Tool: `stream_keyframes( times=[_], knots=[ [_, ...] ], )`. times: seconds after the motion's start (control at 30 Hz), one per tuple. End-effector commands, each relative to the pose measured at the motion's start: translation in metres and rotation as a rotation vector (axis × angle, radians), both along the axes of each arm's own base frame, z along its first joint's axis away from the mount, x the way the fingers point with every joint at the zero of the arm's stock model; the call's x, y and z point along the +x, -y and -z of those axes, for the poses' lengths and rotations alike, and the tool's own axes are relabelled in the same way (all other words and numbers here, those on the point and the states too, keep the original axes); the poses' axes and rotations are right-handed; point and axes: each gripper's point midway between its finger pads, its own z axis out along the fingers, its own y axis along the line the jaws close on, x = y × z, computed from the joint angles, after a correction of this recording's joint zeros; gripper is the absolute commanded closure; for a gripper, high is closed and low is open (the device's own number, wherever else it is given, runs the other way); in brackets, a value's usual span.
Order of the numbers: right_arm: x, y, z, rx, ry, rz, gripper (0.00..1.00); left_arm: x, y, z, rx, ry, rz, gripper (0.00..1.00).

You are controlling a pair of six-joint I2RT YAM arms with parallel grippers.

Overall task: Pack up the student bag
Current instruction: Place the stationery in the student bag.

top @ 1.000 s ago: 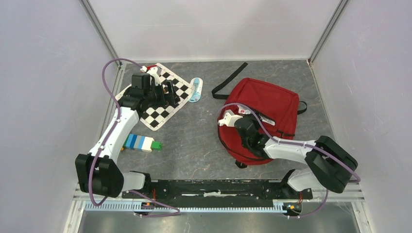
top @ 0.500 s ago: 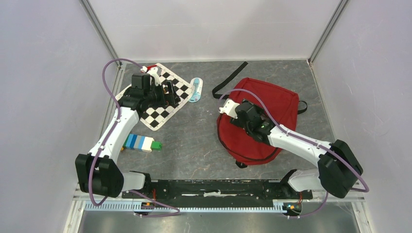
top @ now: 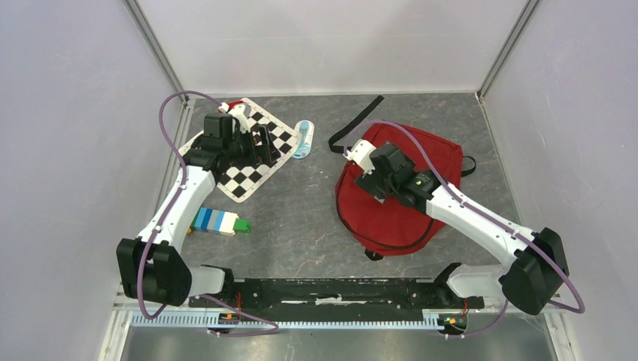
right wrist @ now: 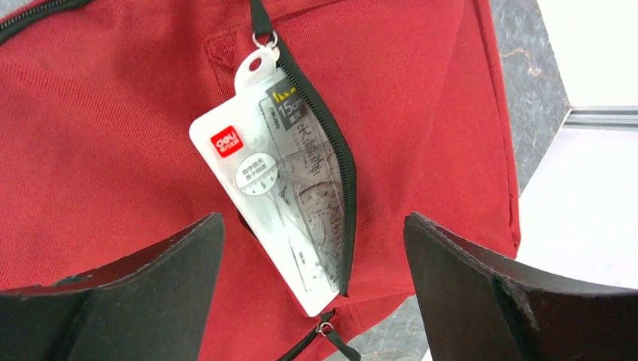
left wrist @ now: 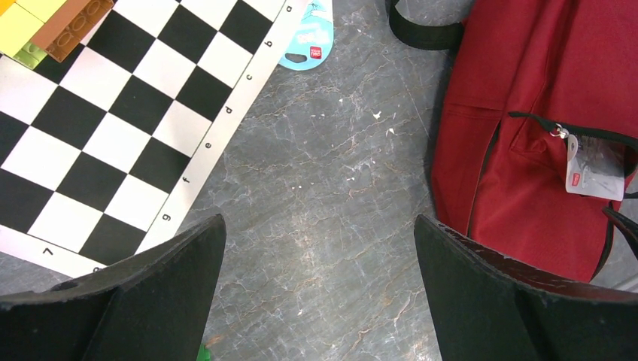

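The student bag (top: 421, 154) lies flat on the right of the table, dark red with black zippers. Its front pocket is unzipped, and a clear ruler set pack (right wrist: 282, 199) lies partly inside it, the white top end sticking out. My right gripper (right wrist: 314, 218) hovers open directly above that pack, with nothing between its fingers; from above it (top: 374, 180) is over the bag's left half. My left gripper (left wrist: 317, 219) is open and empty above the right part of the chessboard (left wrist: 98, 128).
A chessboard mat (top: 252, 169) lies at the back left with coloured blocks (left wrist: 53, 22) on it. A blue card pack (top: 303, 139) sits beside it. A row of toy bricks (top: 218, 221) lies near the left arm. A black strap (top: 357, 124) trails behind the bag.
My right gripper has opened and let go of the ruler set, leaving it in the bag's pocket, and has risen a little. The left arm has not moved.
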Motion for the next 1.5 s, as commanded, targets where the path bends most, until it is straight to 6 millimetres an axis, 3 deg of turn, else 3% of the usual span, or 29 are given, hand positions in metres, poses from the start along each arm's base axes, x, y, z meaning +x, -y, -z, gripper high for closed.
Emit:
stream_keyframes(
  times=[0.0, 0.2, 0.73, 1.17, 1.3, 1.47],
  knots=[
    [-0.008, 0.007, 0.006, -0.014, -0.045, -0.003, 0.06, 0.004, 0.003, -0.006, -0.021, 0.035, 0.012, 0.0],
    [0.006, 0.019, 0.014, -0.056, -0.023, 0.049, 0.05, 0.004, 0.005, -0.005, -0.033, 0.027, 0.018, 0.0],
    [0.023, 0.024, 0.034, -0.121, -0.022, 0.095, 0.04, 0.005, 0.005, -0.003, -0.031, 0.023, 0.018, 0.0],
    [0.043, 0.049, 0.025, -0.205, 0.178, 0.213, 0.05, 0.005, 0.005, 0.0, -0.028, 0.013, 0.02, 0.0],
    [0.053, 0.05, 0.011, -0.249, 0.221, 0.228, 0.04, 0.006, 0.005, 0.001, -0.028, 0.012, 0.019, 0.0],
    [0.066, 0.051, 0.013, -0.308, 0.223, 0.227, 0.04, 0.006, 0.005, 0.001, -0.027, 0.008, 0.019, 0.0]
  ],
)
